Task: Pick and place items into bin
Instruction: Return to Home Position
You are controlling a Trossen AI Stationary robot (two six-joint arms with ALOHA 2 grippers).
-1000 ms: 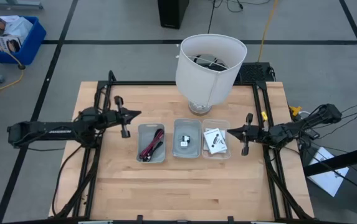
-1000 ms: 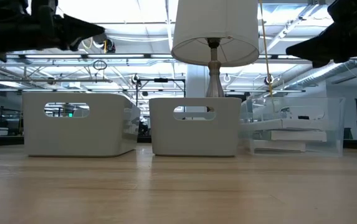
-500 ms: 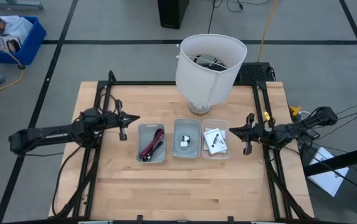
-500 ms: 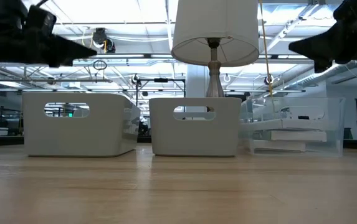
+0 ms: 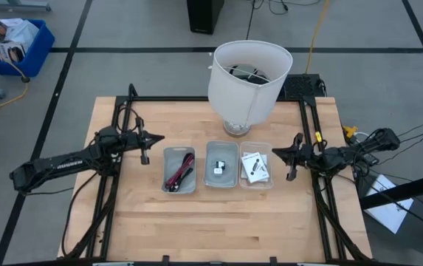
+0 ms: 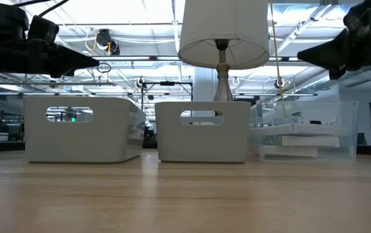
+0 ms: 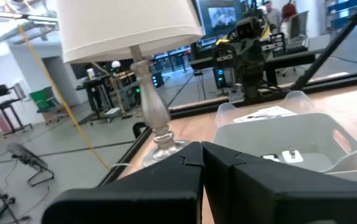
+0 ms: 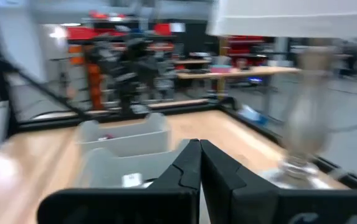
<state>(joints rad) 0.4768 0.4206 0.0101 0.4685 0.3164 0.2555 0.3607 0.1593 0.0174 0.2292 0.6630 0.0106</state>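
Observation:
Three small bins stand in a row mid-table. In the high view the left grey bin (image 5: 168, 157) holds coiled black and dark-red cables (image 5: 179, 171). The middle grey bin (image 5: 212, 149) holds a tiny black cube (image 5: 219, 163) and a tiny white block (image 5: 216, 171). The clear right bin (image 5: 268, 177) holds white card packets (image 5: 254, 166). My left gripper (image 5: 159, 138) hovers shut and holding nothing, left of the row, pointing at it. My right gripper (image 5: 274, 155) hovers shut and holding nothing, just right of the clear bin. Both hang above bin height in the low view.
A big white lampshade (image 5: 249, 74) on its lamp stands behind the bins near the table's far edge. Bare wood (image 5: 211, 222) lies between the bins and the near edge. A black frame (image 5: 196, 99) rims the table. A blue crate (image 5: 15, 44) sits on the floor.
My left gripper has come down steadily while staying shut and pointing at the bins, and its arm has swung a little toward the near edge. My right gripper has dropped slightly. The bins and their contents have stayed put.

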